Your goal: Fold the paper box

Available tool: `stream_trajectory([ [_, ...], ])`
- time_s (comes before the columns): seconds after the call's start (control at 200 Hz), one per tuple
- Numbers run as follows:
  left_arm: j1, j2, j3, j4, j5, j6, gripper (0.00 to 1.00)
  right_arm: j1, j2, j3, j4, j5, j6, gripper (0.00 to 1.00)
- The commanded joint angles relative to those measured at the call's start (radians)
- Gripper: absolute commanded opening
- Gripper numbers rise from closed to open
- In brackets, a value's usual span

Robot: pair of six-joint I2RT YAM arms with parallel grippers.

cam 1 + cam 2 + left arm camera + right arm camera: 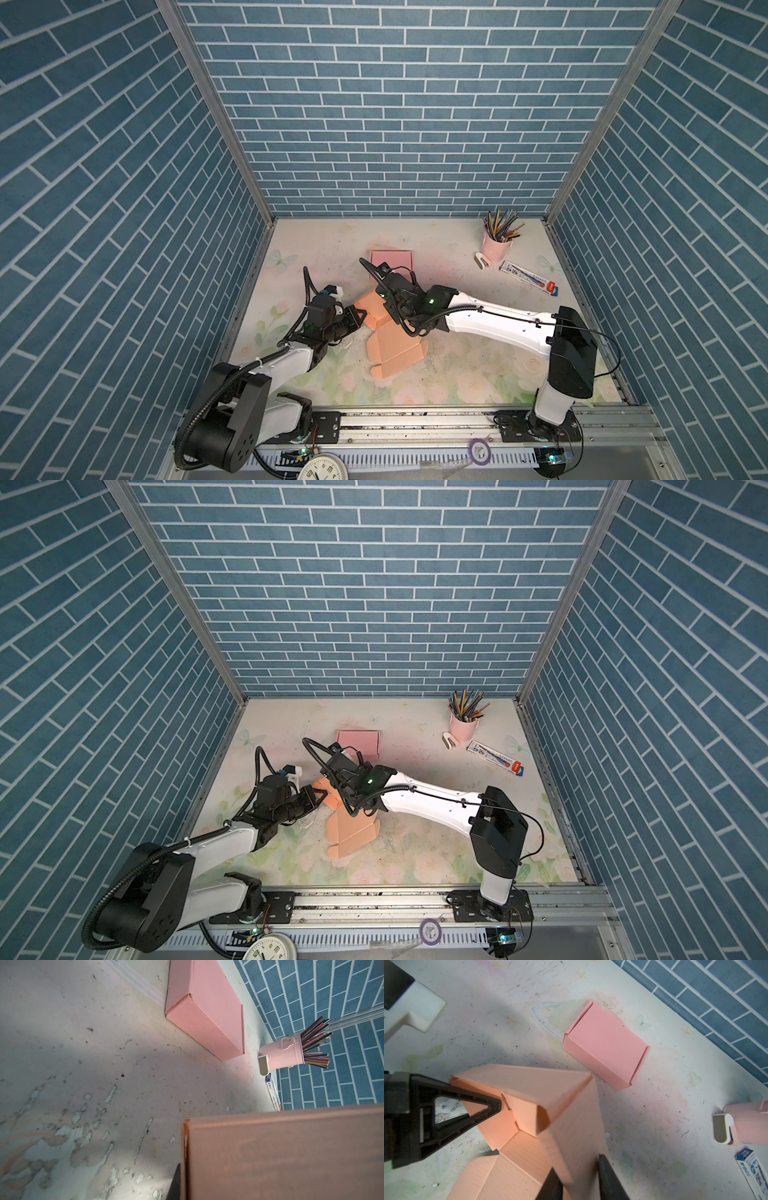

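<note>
My left gripper (498, 1105) clenched the box (546, 1082) flap inward — right gripper (576, 1164) stood astride its raised wall, at that corner.

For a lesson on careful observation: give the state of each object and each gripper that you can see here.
orange box: half folded, walls partly raised.
pink box: folded shut, lying flat.
pencil cup: upright, full.
pen carton: lying flat.
left gripper: shut on the orange box's flap.
right gripper: astride a raised wall, grip unclear.
</note>
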Motion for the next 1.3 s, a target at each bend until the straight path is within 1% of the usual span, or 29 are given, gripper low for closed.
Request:
stream_trajectory([
  [0.0, -0.009, -0.025, -0.005, 0.008, -0.009, -0.006, 0.08, 0.006, 0.019, 0.015, -0.035, 0.033, -0.015, 0.31],
  [0.09, -0.011, -0.023, -0.004, 0.009, -0.013, -0.007, 0.08, 0.006, 0.031, 0.028, -0.044, 0.043, -0.02, 0.31],
  [0.285, -0.018, -0.01, -0.005, 0.024, -0.014, -0.014, 0.08, 0.008, 0.065, 0.066, -0.094, 0.101, -0.016, 0.31],
  [0.46, -0.026, -0.002, 0.005, 0.025, -0.015, -0.015, 0.09, 0.018, 0.096, 0.097, -0.141, 0.159, -0.003, 0.33],
  [0.635, -0.033, -0.001, 0.012, 0.023, -0.021, -0.018, 0.08, 0.023, 0.113, 0.115, -0.166, 0.207, -0.002, 0.33],
  [0.715, -0.039, -0.002, 0.014, 0.021, -0.024, -0.02, 0.09, 0.028, 0.117, 0.12, -0.17, 0.224, -0.01, 0.31],
  [0.97, -0.053, -0.016, 0.011, 0.013, -0.033, -0.034, 0.09, 0.055, 0.174, 0.178, -0.25, 0.331, -0.009, 0.2],
  [1.12, -0.061, -0.026, 0.015, 0.007, -0.043, -0.037, 0.08, 0.06, 0.194, 0.192, -0.269, 0.348, -0.008, 0.14],
  [1.205, -0.063, -0.026, 0.015, 0.004, -0.047, -0.036, 0.08, 0.062, 0.196, 0.191, -0.27, 0.351, -0.008, 0.16],
  [1.295, -0.063, -0.021, 0.017, 0.005, -0.047, -0.035, 0.08, 0.061, 0.197, 0.193, -0.273, 0.359, -0.006, 0.23],
])
